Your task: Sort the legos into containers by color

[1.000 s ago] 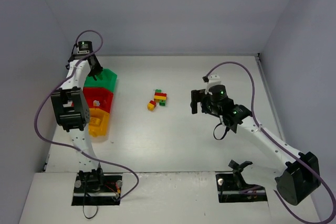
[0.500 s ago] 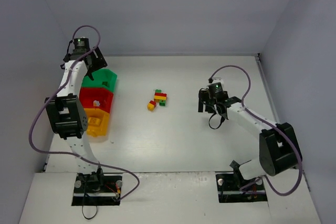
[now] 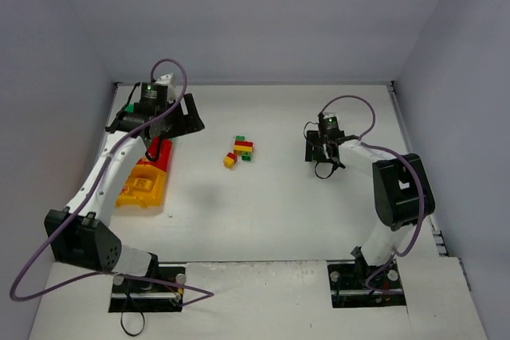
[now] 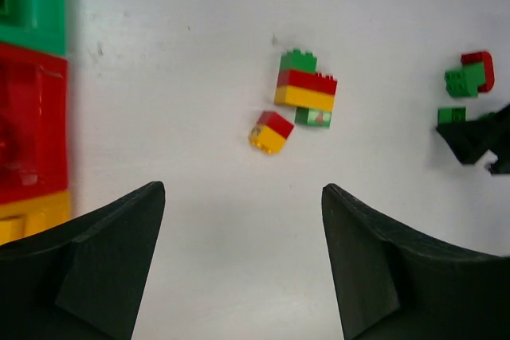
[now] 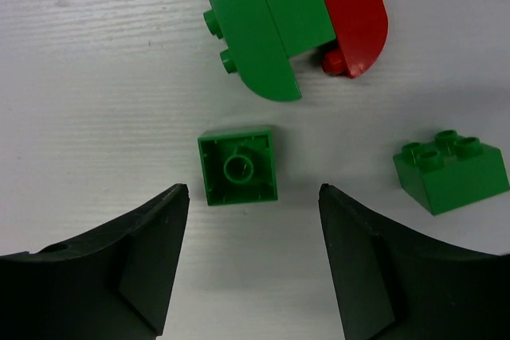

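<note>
1. While my right hand (image 5: 251, 189) is down with its fingers spread wide and nothing between them, it straddles a small green square plastic brick (image 5: 239, 167) lying hollow side up on the white desk (image 3: 263, 212); I judge that picking this brick is the step in hand.
2. Next I must close on its two side walls, then carry it to the green open-front plastic bin (image 4: 32, 1), well apart at the desk's left side.
3. A joined green-and-red rounded piece (image 5: 299, 13) lies near beyond the brick, not touching; a second green studded brick (image 5: 450, 169) sits apart, outside one finger; that finger must stay between the two bricks.
4. My left hand (image 4: 243, 189) is likewise open and empty, above bare desk; ahead lie a mixed green, red and yellow stack (image 4: 305, 89) and a small red-and-yellow pair (image 4: 271, 131) just beside it; the red bin (image 4: 32, 117) and yellow-orange bin (image 4: 28, 216) adjoin the green one; my left arm may cross the carrying path.
</note>
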`<act>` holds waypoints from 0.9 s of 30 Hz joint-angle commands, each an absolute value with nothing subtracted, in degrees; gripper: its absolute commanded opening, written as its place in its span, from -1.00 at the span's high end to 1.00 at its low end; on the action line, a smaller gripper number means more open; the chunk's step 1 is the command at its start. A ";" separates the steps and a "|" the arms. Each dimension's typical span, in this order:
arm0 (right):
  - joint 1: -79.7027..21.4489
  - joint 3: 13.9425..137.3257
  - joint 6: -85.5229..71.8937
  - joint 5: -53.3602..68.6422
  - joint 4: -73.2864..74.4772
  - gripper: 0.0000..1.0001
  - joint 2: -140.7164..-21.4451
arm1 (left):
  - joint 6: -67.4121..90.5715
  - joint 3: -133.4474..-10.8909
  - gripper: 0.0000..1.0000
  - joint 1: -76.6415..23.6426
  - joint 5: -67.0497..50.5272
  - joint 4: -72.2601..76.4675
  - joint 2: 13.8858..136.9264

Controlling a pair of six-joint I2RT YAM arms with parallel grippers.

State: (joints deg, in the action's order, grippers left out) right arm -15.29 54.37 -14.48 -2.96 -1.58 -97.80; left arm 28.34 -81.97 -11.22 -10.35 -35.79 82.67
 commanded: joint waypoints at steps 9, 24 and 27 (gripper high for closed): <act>-14.15 59.85 -9.14 -0.62 -6.68 0.03 -103.36 | 29.53 -75.23 -0.46 -11.43 -13.27 -36.83 72.07; -24.07 52.57 3.67 10.62 -12.30 1.00 -88.53 | 31.64 -74.70 -0.46 -13.71 -26.52 -33.49 71.80; -29.16 48.61 9.57 16.58 -16.42 1.00 -80.00 | 31.99 -76.37 -0.46 -16.08 -30.74 -32.43 73.74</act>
